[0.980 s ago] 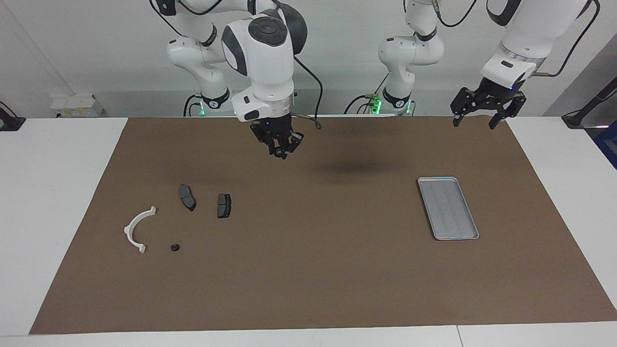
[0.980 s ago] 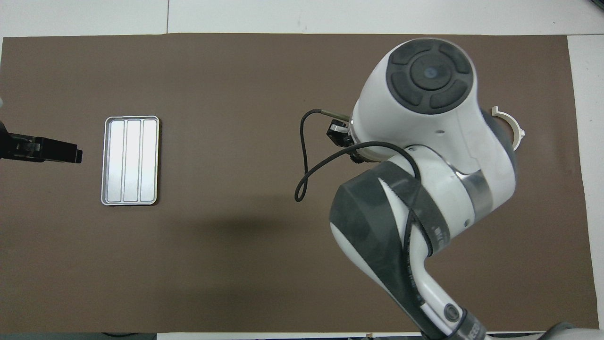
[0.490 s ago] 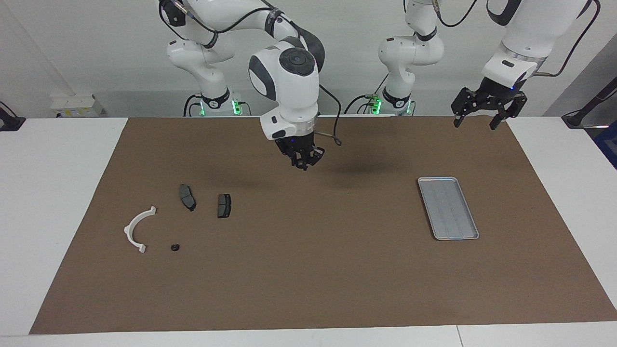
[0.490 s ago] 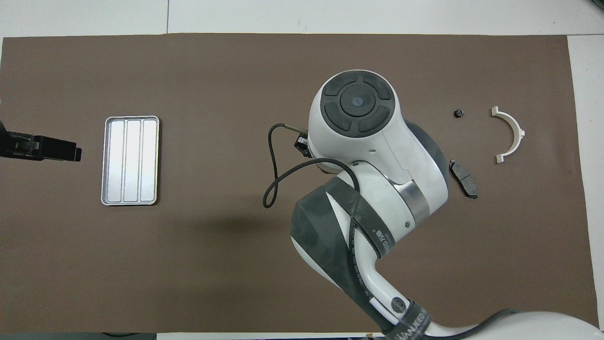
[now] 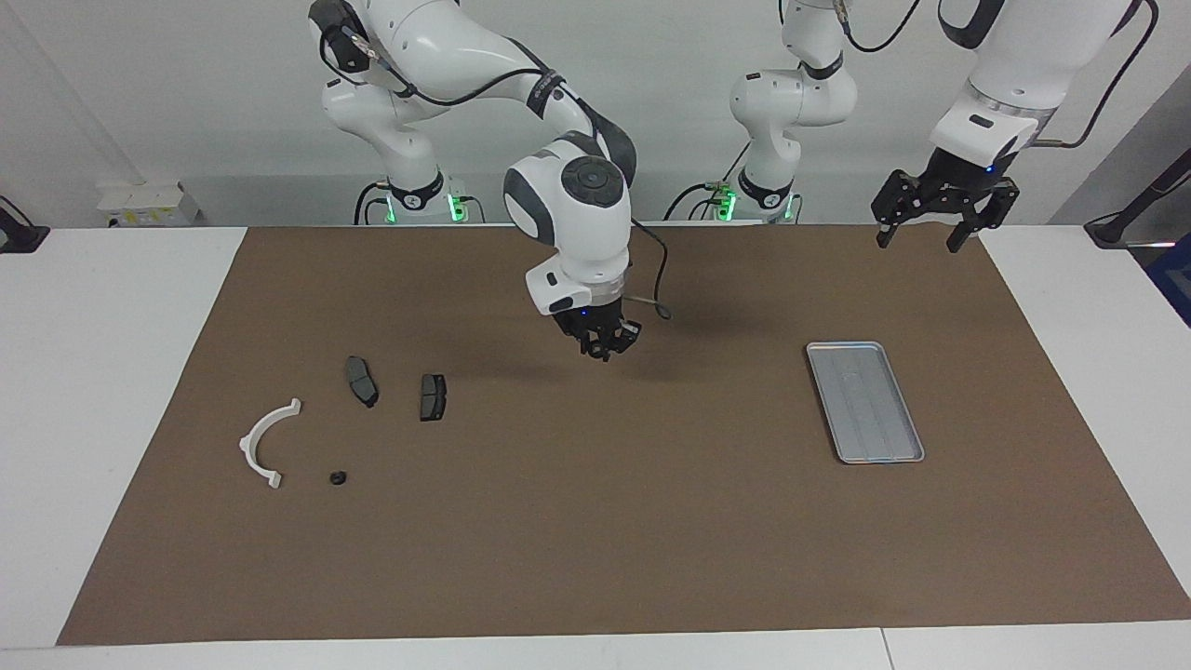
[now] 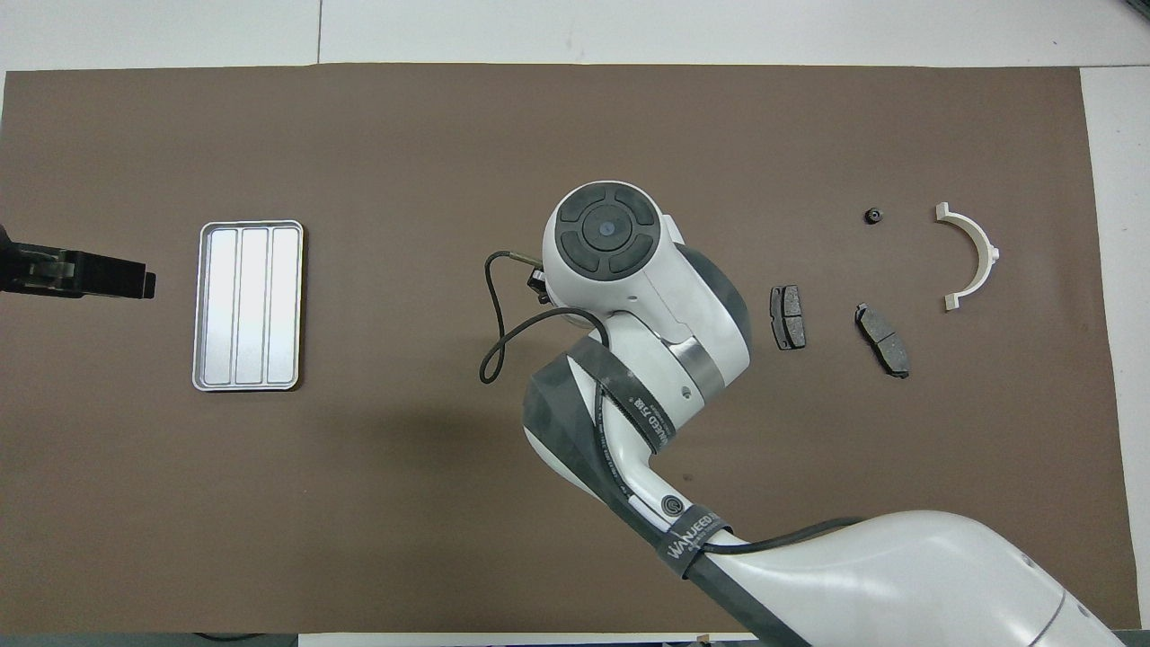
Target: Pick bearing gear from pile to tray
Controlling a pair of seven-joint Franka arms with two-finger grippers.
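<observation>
**Right gripper over the mat, between pile and tray**

All places are given relative to the shallow rectangular silver-grey metal tray (image 5: pixel 842 347) (image 6: pixel 250 224), which lay on the brown mat (image 5: pixel 595 521) covering the white tabletop (image 5: pixel 112 372), toward the left arm's end. Its long axis ran from nearer the robots to farther from them.

The pile lay well apart from the tray, toward the right arm's end. It comprised a white curved plastic arc bracket (image 5: pixel 263 442) (image 6: pixel 975 256), two dark grey brake-pad plates (image 5: pixel 362 381) (image 5: pixel 433 396) and one small black round piece (image 5: pixel 338 478) (image 6: pixel 871 216). This piece, probably a bearing gear, lay on the mat farther from the robots than the tray, just beside the bracket's end.

The right gripper (image 5: pixel 605 352) hung low over bare mat between the pile and the tray. Its fingers were drawn together. Whether a tiny part sat between them could not be made out, and the overhead view hid them under the arm's own wrist.

The left gripper (image 5: pixel 940 221) (image 6: pixel 90 277) waited with its fingers spread and empty, over the mat's edge near the tray.

The coming move turned on one relation. From the right fingers the tray lay toward the left arm's end, and the visible gear lay the other way. A carried part would call for travel toward the tray and a release along its ribbed floor. The right arm was judged the better placed for the pile.
</observation>
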